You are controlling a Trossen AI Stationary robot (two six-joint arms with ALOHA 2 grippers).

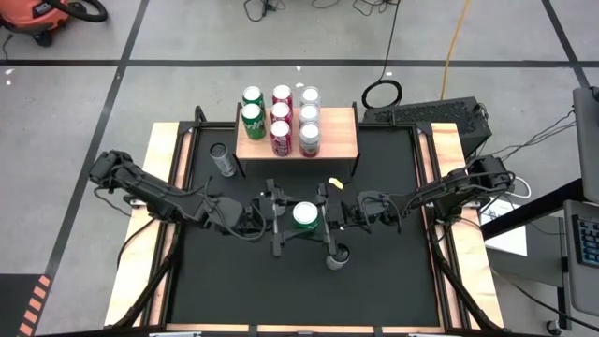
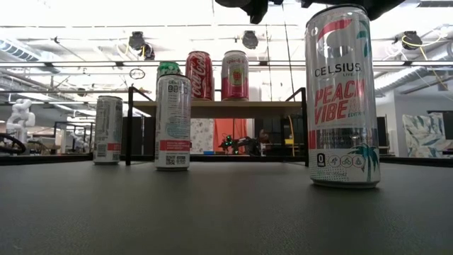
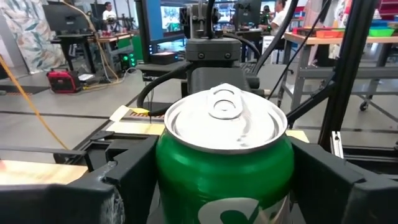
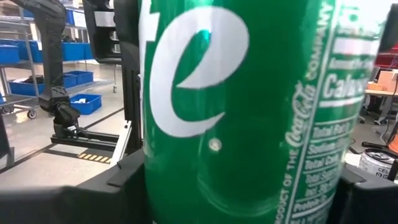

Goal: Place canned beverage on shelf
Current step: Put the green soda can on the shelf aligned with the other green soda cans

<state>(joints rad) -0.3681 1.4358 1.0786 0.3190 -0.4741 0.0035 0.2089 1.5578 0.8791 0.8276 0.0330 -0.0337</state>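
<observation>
A green soda can (image 1: 305,216) stands upright in the air over the middle of the black mat (image 1: 234,281), between my two grippers. My left gripper (image 1: 294,218) reaches it from the table's left and my right gripper (image 1: 317,218) from the right. Both are shut on it. The left wrist view shows the can's silver top (image 3: 225,118). The right wrist view shows its printed side (image 4: 242,106). The wooden shelf (image 1: 339,140) stands on its black legs at the mat's far edge and bears several cans (image 1: 281,120). My left gripper pinches the green can's side wall (image 3: 163,180) between its two fingers (image 3: 112,186), below the can's top rim. The fingers come level from the table's left. The can is upright and lifted clear of the mat. My right gripper pinches the same can's side wall (image 4: 155,180) between its two fingers (image 4: 106,193). The fingers come level from the table's right, opposite my left gripper. The can rises past the picture's top edge.
A tall Celsius can (image 2: 342,99) stands on the mat near the front, just below my right gripper (image 1: 335,257). A slim white can (image 1: 222,159) stands left of the shelf. The shelf's right part (image 1: 342,131) is bare wood.
</observation>
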